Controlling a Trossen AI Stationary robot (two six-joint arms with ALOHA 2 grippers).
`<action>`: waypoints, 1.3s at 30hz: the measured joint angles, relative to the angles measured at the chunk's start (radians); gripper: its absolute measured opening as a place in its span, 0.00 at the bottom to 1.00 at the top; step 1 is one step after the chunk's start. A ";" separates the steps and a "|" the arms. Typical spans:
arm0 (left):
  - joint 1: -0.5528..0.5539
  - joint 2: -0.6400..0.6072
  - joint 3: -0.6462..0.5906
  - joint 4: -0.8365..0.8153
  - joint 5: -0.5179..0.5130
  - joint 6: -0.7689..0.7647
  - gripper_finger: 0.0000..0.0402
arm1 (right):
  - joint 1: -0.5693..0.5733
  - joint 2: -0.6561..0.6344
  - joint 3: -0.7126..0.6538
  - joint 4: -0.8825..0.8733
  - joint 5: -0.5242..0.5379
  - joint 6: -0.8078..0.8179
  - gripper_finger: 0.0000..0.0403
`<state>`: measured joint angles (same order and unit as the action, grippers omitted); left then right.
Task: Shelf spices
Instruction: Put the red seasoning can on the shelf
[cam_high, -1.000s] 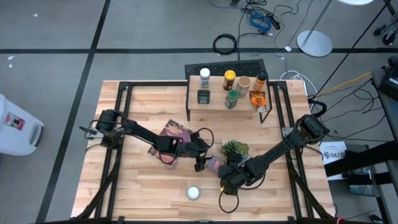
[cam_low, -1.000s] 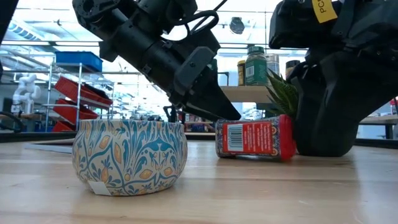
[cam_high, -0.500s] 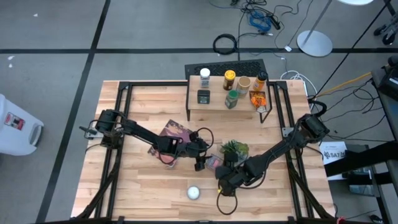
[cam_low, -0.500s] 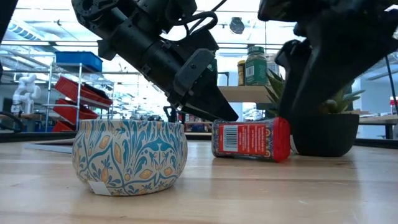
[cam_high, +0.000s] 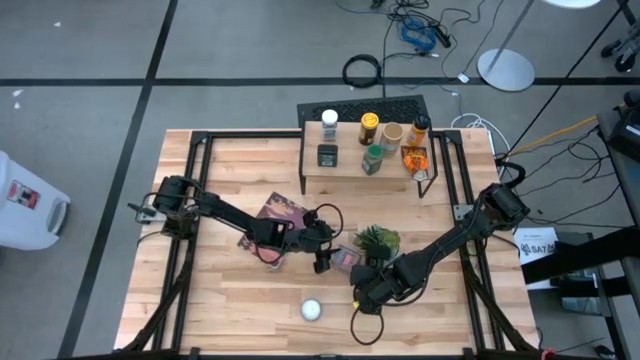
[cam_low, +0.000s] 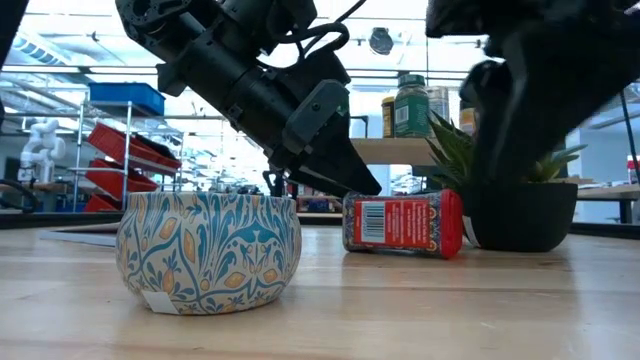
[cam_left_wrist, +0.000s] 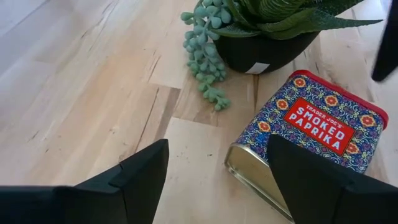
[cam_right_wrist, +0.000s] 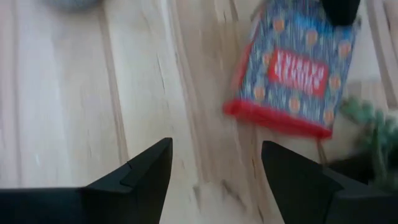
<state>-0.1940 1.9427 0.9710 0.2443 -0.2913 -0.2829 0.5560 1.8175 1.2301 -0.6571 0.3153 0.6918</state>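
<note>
A smoked paprika tin (cam_left_wrist: 311, 124) with a red lid lies on its side on the table, just in front of the potted plant (cam_high: 377, 240). My left gripper (cam_left_wrist: 217, 146) stands open at the tin's metal bottom end, slanting down. My right gripper (cam_right_wrist: 216, 146) hovers open above the table on the near side of the tin's red lid end (cam_right_wrist: 273, 121), clear of it. Several spice jars and an orange packet (cam_high: 415, 160) stand on the shelf (cam_high: 348, 160) at the far edge. A blue patterned tin (cam_low: 208, 250) with a white top sits near the front edge. My left gripper has one finger (cam_left_wrist: 305, 180) in front of the paprika tin's metal bottom corner (cam_left_wrist: 249, 165), coming level-to-slanting from the table's left. That finger hides the spot, so I cannot tell whether it touches the tin.
A maroon picture book (cam_high: 283, 212) lies under the left arm. The potted plant's dark pot (cam_low: 515, 215) stands right behind the paprika tin. Black frame rails run along the table's left and right sides. Bare wood lies between the blue tin and the paprika tin.
My right gripper has risen from the table beside the paprika tin's red lid end and now hangs above it. The tin has shifted slightly toward my left gripper and still lies on its side.
</note>
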 joint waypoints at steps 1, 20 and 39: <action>0.000 0.000 0.000 -0.001 0.000 0.000 0.71 | 0.005 0.000 0.000 -0.018 0.000 0.017 0.58; -0.001 0.000 0.000 -0.011 -0.001 -0.001 0.71 | -0.013 0.000 -0.109 0.244 0.092 -0.022 0.58; -0.004 0.000 0.000 -0.022 0.001 -0.003 0.71 | -0.041 0.000 -0.053 0.281 0.151 -0.136 0.58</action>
<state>-0.1982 1.9423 0.9710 0.2222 -0.2901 -0.2863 0.5152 1.8179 1.1774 -0.3764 0.4660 0.5560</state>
